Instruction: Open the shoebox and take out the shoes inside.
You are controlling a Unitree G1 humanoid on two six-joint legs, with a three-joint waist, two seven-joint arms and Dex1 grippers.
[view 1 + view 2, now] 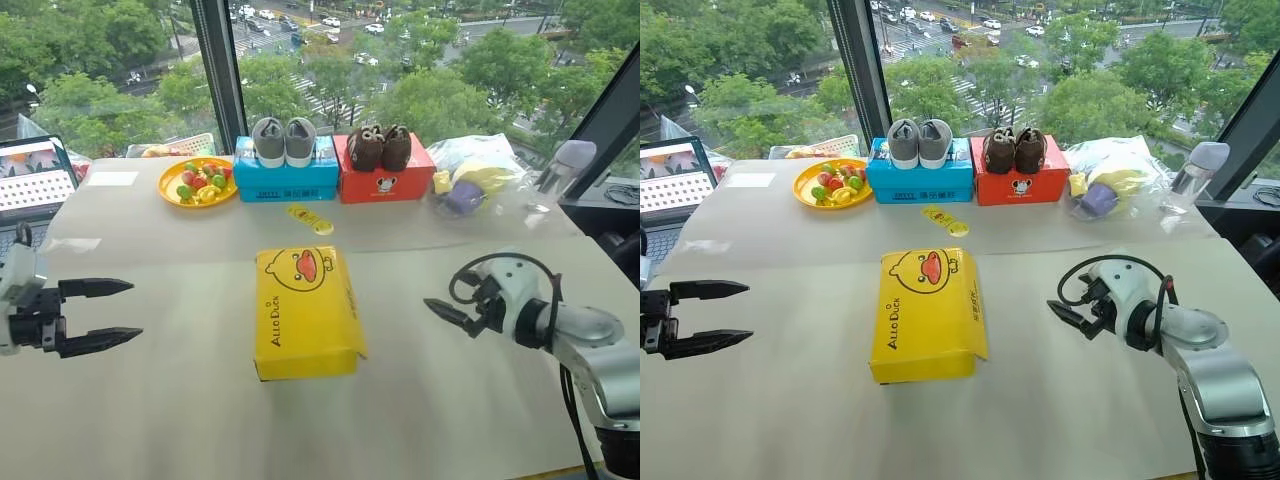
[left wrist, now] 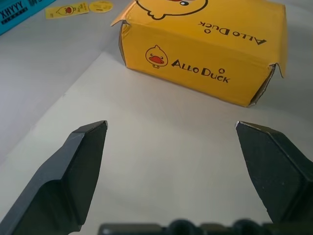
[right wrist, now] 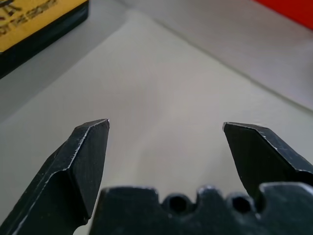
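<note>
left gripper (image 1: 128,312) wide open, empty | right gripper (image 1: 432,306) apparently open, empty | shoebox (image 1: 302,310) untouched

Looking along my left tool (image 2: 171,134), I see its two black fingers (image 2: 73,171) spread wide apart, with nothing between them but the pale worktop (image 2: 166,161). Ahead of the fingertips, and clear of them, sits the shoebox (image 2: 205,54), its yellow lid closed and showing a cartoon duck and "Allo Duck" lettering on the side that faces me. Past the box lie a yellow sticker strip (image 2: 68,10) and the edge of a blue box (image 2: 19,12).
</note>
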